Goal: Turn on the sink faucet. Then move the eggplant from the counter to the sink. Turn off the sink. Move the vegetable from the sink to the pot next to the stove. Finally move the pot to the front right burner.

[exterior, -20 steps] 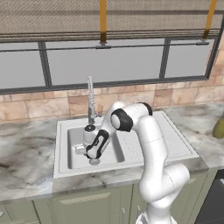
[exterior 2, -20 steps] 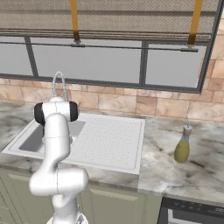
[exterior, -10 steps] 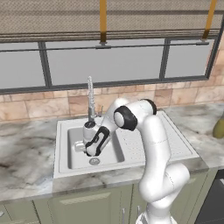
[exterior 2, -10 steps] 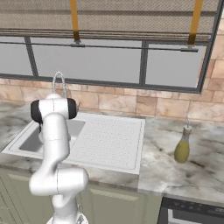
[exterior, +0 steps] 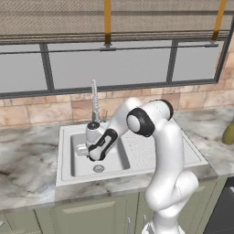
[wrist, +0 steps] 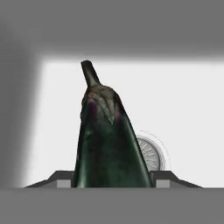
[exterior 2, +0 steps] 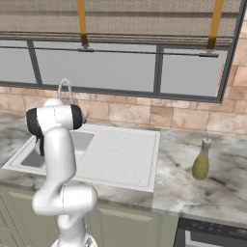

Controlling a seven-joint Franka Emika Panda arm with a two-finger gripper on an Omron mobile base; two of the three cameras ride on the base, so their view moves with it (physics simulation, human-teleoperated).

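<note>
**A:** Where has the task got to?

**B:** Judging from how things lie, it is in its fourth step, carrying the vegetable from the sink to the pot. The white arm bends down from the front of the surface point(exterior: 27, 160) into the sink point(exterior: 68, 171), and its claw point(exterior: 81, 150) hangs inside the square basin near the basin's left wall, above the round drain point(exterior: 98, 168). The eggplant point(wrist: 109, 140) is off the surface and in the claw, already picked up again from the basin floor.

**A:** Is the water running?

**B:** I cannot tell. The sink faucet point(exterior: 94, 103) stands at the back edge of the sink, just behind the arm's wrist, and no stream is visible.

**A:** How does the claw hold the vegetable?

**B:** In the hand view the dark eggplant rises from between the two finger tips, one showing at each side of its wide end, so the claw is pinching it. Its stubby stem points away from the hand toward the basin's far wall. The drain point(wrist: 151, 153) peeks out beside it on the pale floor beyond.

**A:** What is left?

**B:** Moving it to the pot and the pot to the burner. An olive-yellow bottle point(exterior 2: 201, 161) stands on the surface well to the right of the drainboard point(exterior 2: 118, 154)
</note>
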